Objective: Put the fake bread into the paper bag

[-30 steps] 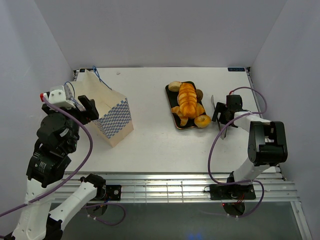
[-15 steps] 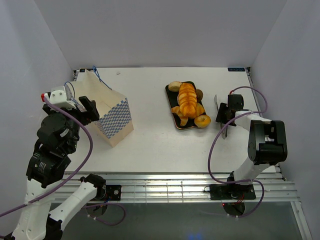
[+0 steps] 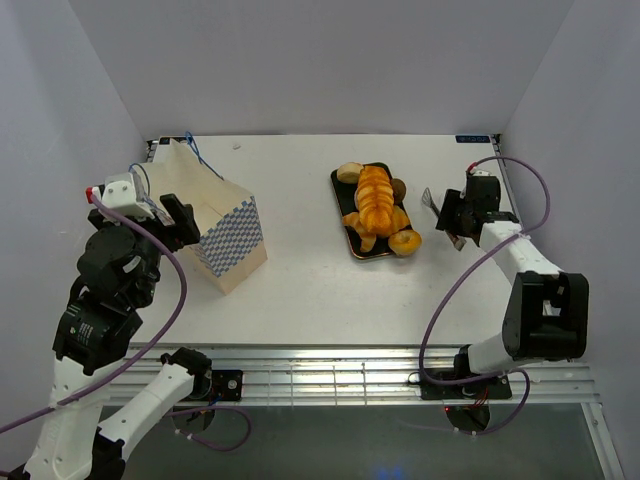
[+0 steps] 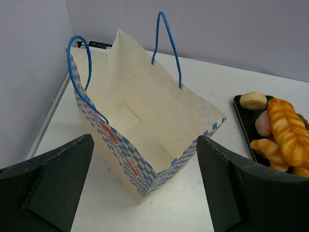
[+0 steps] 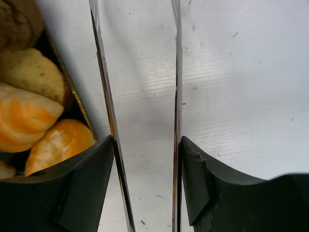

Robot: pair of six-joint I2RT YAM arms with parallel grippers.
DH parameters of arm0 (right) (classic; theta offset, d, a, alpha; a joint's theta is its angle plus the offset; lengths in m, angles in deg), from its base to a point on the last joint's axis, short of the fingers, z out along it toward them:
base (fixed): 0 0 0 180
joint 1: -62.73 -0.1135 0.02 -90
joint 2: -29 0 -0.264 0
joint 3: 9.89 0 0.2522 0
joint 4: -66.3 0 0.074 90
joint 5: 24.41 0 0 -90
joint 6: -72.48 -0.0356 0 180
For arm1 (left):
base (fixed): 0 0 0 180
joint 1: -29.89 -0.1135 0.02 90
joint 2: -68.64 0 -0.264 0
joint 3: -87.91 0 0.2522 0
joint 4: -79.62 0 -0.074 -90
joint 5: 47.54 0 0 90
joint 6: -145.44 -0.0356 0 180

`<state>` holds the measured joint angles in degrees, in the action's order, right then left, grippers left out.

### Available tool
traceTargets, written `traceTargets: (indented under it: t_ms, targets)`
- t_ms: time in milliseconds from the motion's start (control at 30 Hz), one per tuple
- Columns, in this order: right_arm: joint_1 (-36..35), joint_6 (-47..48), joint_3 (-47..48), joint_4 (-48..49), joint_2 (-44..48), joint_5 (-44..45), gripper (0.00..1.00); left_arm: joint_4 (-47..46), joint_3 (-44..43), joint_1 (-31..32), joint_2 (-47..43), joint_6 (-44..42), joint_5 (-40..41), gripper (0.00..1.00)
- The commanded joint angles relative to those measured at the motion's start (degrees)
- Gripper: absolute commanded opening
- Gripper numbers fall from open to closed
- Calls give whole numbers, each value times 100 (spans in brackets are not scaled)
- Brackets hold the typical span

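The fake bread [image 3: 376,205], a long ridged orange loaf with buns and wedges around it, lies on a dark tray [image 3: 343,197] mid-table. In the right wrist view, bread pieces [image 5: 29,113] show at the left edge. My right gripper [image 3: 458,213] sits just right of the tray, shut on metal tongs [image 5: 176,87], whose two thin blades are pressed between its fingers [image 5: 87,183]. The cream paper bag [image 3: 215,225] stands open at the left, with blue string handles [image 4: 167,43] and an empty inside [image 4: 140,128]. My left gripper [image 4: 145,193] hangs open beside it, holding nothing.
White walls close in the table at the back and on both sides. A metal rail runs along the near edge [image 3: 330,365]. Bare tabletop lies between the bag and the tray [image 3: 300,250].
My right gripper has closed on the tongs and risen slightly with them. The left arm and the bag have stayed put.
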<state>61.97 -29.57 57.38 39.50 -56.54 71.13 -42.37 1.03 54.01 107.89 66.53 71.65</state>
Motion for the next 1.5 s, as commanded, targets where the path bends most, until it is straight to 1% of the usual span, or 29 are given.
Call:
traceTargets:
  t_ms: [0, 233, 300, 433, 500, 533, 633, 767, 833, 933, 1133, 1333, 1467]
  targets:
    - [5, 98, 308, -190, 564, -141, 61, 136, -132, 14, -48, 77, -1, 98]
    - [5, 10, 282, -357, 1162, -492, 61, 40, 175, 14, -136, 130, 52, 98]
    - [-30, -34, 334, -436, 1346, -493, 61, 40, 202, 14, -128, 130, 87, 98]
    - [-170, -174, 396, -620, 1680, -817, 61, 31, 149, 14, -127, 174, 148, 98]
    - [-188, -332, 388, -665, 1838, -1106, 61, 22, 132, 14, -162, 191, 218, 98]
    - [-197, -385, 353, -674, 1882, -1473, 61, 22, 132, 14, -171, 192, 245, 98]
    - [-206, -613, 213, -727, 2049, -2054, 60, 5, 219, 14, -241, 192, 402, 98]
    - [-258, -851, -42, -657, 2260, -2426, 59, -100, 430, 14, -382, 244, 517, 98]
    - [-302, -965, -139, -656, 2339, -2592, 59, -188, 676, 14, -479, 253, 579, 98]
    - [-346, -1071, -315, -735, 2401, -2716, 57, -355, 1018, 14, -663, 332, 746, 98]
    - [-399, -1150, -640, -841, 2603, -2751, 56, -637, 1467, 5, -875, 315, 860, 98]
    - [-478, -1229, -798, -902, 2630, -2865, 55, -733, 1696, 14, -848, 244, 904, 98]
    - [-496, -1361, -930, -710, 2560, -3067, 55, -856, 1854, 14, -945, 236, 869, 98]
